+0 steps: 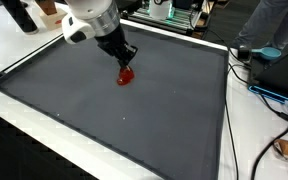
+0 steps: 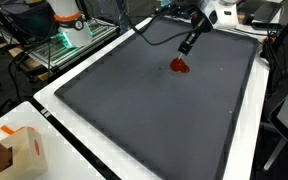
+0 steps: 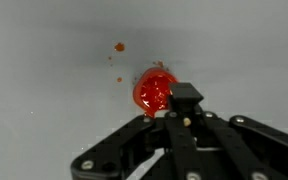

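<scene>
Small object point(image 1: 125, 78) lies on the mat point(image 1: 174, 115), beneath the hand point(image 1: 128, 64).

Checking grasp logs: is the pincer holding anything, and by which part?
Yes, a thin pale stick, by its upper end: the pincer looks shut, tip at the edge of the small glossy red lump.

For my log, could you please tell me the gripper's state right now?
Gripper: looks closed, holding a thin pale stick; the red object lies beside its tips.

My arm point(image 1: 89, 20) has white rounded shells; the Robotiq gripper point(image 1: 126, 69) under it is matte black, and the wrist view shows angular linkages point(image 3: 124, 150) with small pale screws point(image 3: 87, 166).
</scene>
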`<state>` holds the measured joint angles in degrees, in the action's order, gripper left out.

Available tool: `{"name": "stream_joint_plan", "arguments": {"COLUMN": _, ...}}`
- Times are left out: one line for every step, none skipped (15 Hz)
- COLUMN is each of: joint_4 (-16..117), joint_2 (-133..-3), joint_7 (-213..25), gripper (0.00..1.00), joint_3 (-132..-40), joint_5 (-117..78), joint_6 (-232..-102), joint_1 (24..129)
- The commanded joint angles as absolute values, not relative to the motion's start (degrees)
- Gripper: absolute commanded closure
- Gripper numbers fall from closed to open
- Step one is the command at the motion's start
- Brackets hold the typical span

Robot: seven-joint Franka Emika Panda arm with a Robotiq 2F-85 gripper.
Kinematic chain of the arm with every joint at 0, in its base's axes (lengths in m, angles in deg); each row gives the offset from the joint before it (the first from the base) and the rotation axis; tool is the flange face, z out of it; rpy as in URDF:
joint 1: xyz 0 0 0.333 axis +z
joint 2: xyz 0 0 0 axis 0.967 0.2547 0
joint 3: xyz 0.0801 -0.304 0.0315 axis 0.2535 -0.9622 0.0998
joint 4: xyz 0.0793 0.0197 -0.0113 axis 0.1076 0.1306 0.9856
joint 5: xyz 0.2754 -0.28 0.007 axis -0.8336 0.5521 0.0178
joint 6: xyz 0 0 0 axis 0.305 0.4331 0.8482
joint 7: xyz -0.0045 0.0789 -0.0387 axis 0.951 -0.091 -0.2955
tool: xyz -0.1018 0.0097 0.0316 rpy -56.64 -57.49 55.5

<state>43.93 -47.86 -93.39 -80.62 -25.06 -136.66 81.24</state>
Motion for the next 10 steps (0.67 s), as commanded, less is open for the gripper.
{"name": "stream_joint_plan", "arguments": {"joint_4": 44.8, "joint_2": -47.1, "joint_7": -92.5, "gripper": 0.97, "joint_3": -80.1, "joint_5": -24.7, "joint_6": -137.7, "joint_1": 80.6}}
{"name": "stream_joint_plan", "arguments": {"joint_4": 44.8, "joint_2": -46.8, "joint_7": -92.4, "gripper": 0.97, "joint_3": -80.1, "joint_5": -24.8, "joint_6": -137.8, "joint_1": 80.6}}
{"name": "stream_joint_plan", "arguments": {"joint_4": 44.8, "joint_2": -46.6, "joint_7": -92.3, "gripper": 0.97, "joint_3": -80.1, "joint_5": -24.9, "joint_6": -137.9, "joint_1": 80.5}}
{"name": "stream_joint_plan", "arguments": {"joint_4": 44.7, "joint_2": -46.6, "joint_7": -92.2, "gripper": 0.97, "joint_3": -80.0, "joint_5": -25.0, "joint_6": -138.0, "joint_1": 80.5}}
{"name": "stream_joint_plan", "arguments": {"joint_4": 44.7, "joint_2": -46.5, "joint_7": -92.2, "gripper": 0.97, "joint_3": -80.0, "joint_5": -25.1, "joint_6": -138.0, "joint_1": 80.4}}
{"name": "stream_joint_plan", "arguments": {"joint_4": 44.7, "joint_2": -46.4, "joint_7": -92.1, "gripper": 0.97, "joint_3": -80.0, "joint_5": -25.1, "joint_6": -138.0, "joint_1": 80.4}}
{"name": "stream_joint_plan", "arguments": {"joint_4": 44.7, "joint_2": -46.3, "joint_7": -92.1, "gripper": 0.97, "joint_3": -80.0, "joint_5": -25.1, "joint_6": -137.9, "joint_1": 80.3}}
{"name": "stream_joint_plan", "arguments": {"joint_4": 44.7, "joint_2": -46.2, "joint_7": -92.1, "gripper": 0.97, "joint_3": -80.1, "joint_5": -25.1, "joint_6": -138.0, "joint_1": 80.3}}
{"name": "stream_joint_plan", "arguments": {"joint_4": 44.7, "joint_2": -46.1, "joint_7": -92.1, "gripper": 0.97, "joint_3": -80.2, "joint_5": -25.0, "joint_6": -138.0, "joint_1": 80.3}}
{"name": "stream_joint_plan", "arguments": {"joint_4": 44.8, "joint_2": -46.1, "joint_7": -92.4, "gripper": 0.97, "joint_3": -80.3, "joint_5": -24.9, "joint_6": -138.3, "joint_1": 80.4}}
